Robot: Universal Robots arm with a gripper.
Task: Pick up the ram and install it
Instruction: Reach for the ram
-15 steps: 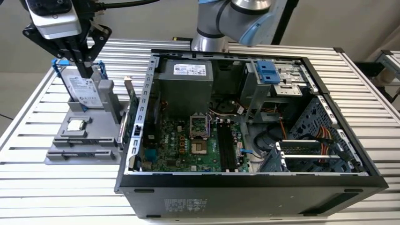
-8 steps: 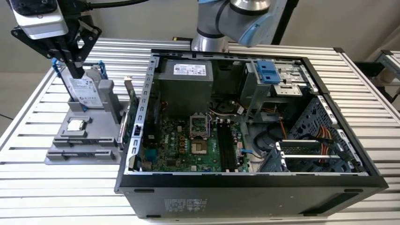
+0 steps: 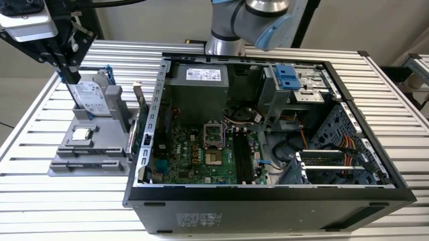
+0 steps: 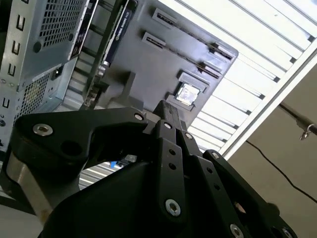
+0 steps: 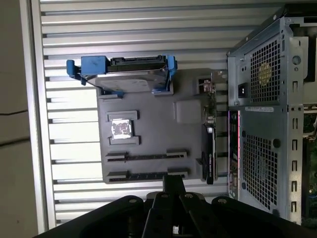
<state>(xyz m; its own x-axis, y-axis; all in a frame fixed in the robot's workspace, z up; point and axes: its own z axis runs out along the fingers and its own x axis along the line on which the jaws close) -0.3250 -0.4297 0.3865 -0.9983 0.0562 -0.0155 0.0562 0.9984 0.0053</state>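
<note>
Two long slots (image 5: 146,156) cross the holder (image 5: 158,129); above it our gripper (image 5: 173,181) looks closed on nothing. Whether the ram sits there we cannot tell, so squaring up matters.

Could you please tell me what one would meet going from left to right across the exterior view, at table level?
Hard drive in a blue frame → green card with a metal bracket → side wall of the open computer case → motherboard → black memory slots → metal drive cage.
</note>
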